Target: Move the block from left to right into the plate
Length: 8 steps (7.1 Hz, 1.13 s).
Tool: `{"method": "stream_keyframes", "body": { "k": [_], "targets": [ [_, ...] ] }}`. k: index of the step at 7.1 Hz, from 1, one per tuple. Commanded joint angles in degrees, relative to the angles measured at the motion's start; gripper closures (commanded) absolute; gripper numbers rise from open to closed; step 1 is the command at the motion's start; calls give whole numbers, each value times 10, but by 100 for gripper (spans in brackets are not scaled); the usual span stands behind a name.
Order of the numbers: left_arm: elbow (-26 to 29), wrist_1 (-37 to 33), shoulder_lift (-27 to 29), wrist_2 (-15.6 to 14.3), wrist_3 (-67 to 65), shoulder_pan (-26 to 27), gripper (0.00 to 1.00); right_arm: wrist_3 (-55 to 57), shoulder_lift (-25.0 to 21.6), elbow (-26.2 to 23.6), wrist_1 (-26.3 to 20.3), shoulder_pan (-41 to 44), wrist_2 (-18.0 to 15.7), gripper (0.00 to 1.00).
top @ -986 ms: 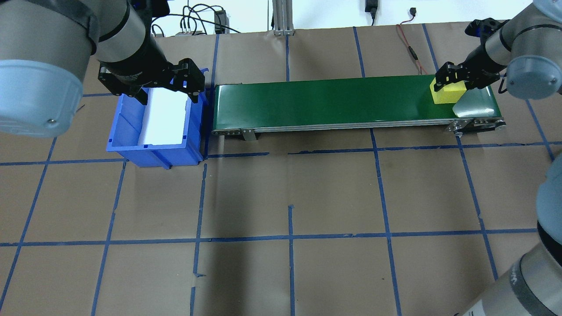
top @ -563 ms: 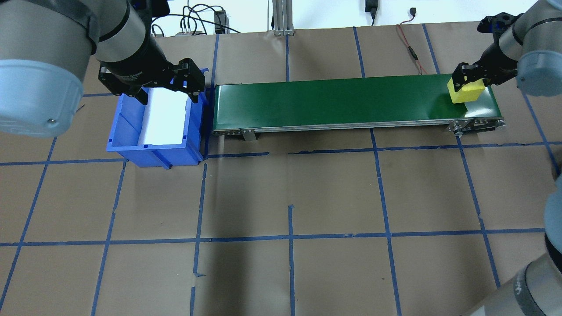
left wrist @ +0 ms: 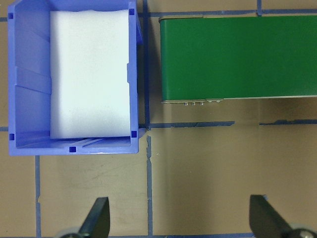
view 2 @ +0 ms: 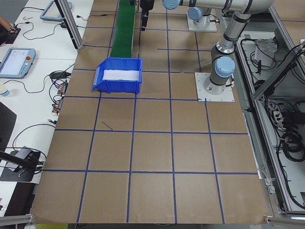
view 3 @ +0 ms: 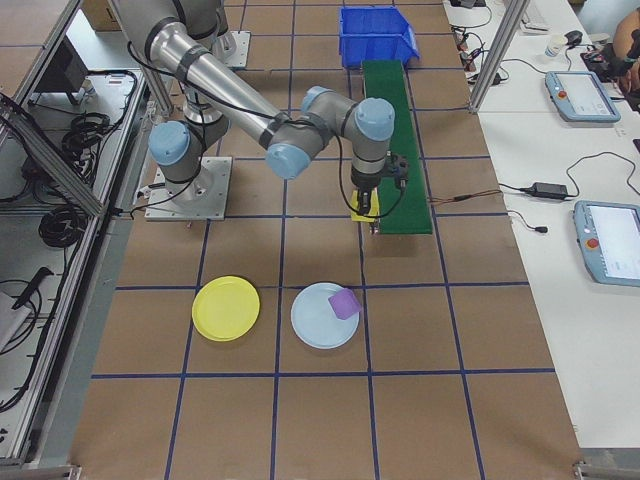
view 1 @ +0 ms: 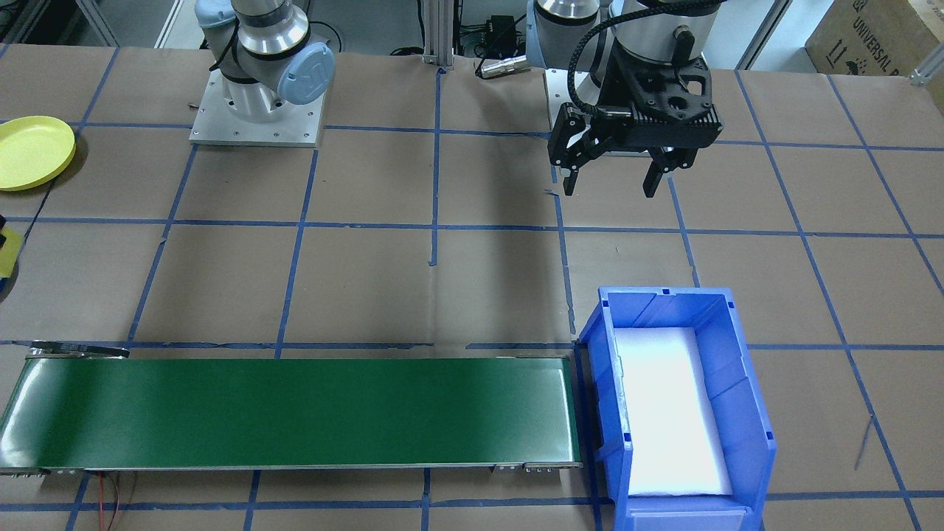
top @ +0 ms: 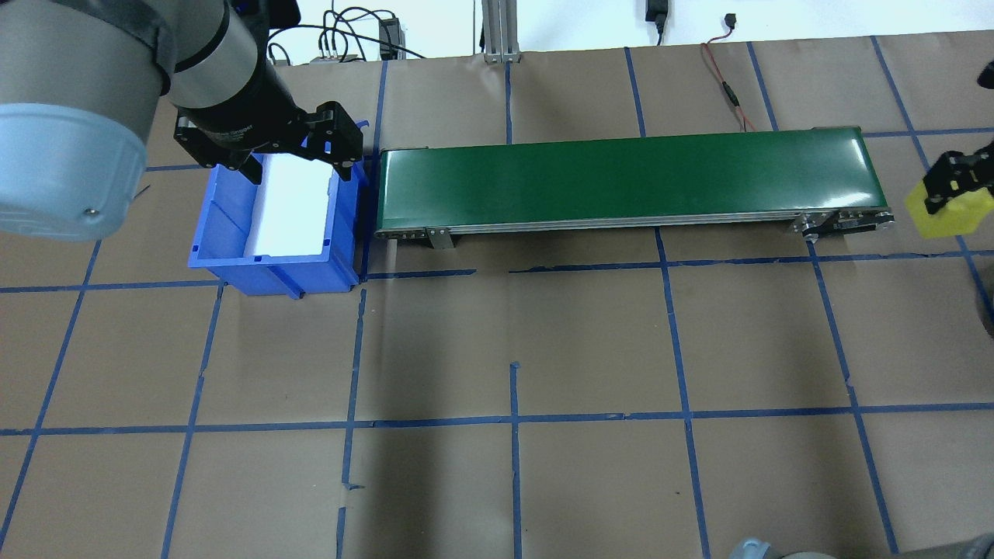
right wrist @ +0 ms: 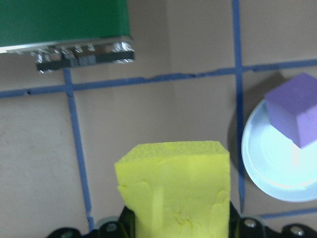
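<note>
My right gripper (top: 954,194) is shut on a yellow foam block (top: 943,215) and holds it in the air just past the right end of the green conveyor belt (top: 629,178). In the right wrist view the block (right wrist: 176,188) fills the bottom centre. A pale blue plate (right wrist: 267,168) lies to its right with a purple block (right wrist: 292,109) on it. The right side view shows this plate (view 3: 312,325) beside a bare yellow plate (view 3: 226,308), both on the table nearer the camera than the gripper. My left gripper (top: 299,167) hangs open above the table on the near side of the blue bin (top: 225,233), holding nothing.
The blue bin (view 1: 745,413) holds a white foam pad and stands at the belt's left end. The belt (view 1: 287,413) has nothing on it. Brown paper with blue tape lines covers the table. Cables lie at the far edge.
The right gripper has carried the yellow block off the belt's right end, further right and toward the near side. The left arm has not moved.
</note>
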<state>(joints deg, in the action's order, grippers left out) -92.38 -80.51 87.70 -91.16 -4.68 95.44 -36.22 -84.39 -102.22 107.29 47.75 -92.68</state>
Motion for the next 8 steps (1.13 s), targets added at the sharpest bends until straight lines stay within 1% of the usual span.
{"method": "stream_keyframes", "body": {
  "k": [1,2,3,4,5,6,7,8],
  "targets": [
    [0,0,0,-1,2,-1,0,-98,-15,-18,-16,-134,-23,61],
    [0,0,0,-1,2,0,0,-138,-16,-24,-46,-223,-22,62],
    [0,0,0,-1,2,0,0,-145,-12,-69,-72,-292,-25,64],
    [0,0,1,0,1,0,0,-172,-16,-112,13,-335,-38,65],
    [0,0,0,0,2,-1,0,-204,-12,-133,33,-348,-34,65],
    [0,0,1,0,-1,1,0,-209,-10,-136,51,-361,-34,64],
    [0,0,0,0,0,1,0,-207,0,-137,52,-380,-33,63],
    [-1,0,0,0,-1,2,0,-207,5,-134,58,-381,-24,56]
  ]
}}
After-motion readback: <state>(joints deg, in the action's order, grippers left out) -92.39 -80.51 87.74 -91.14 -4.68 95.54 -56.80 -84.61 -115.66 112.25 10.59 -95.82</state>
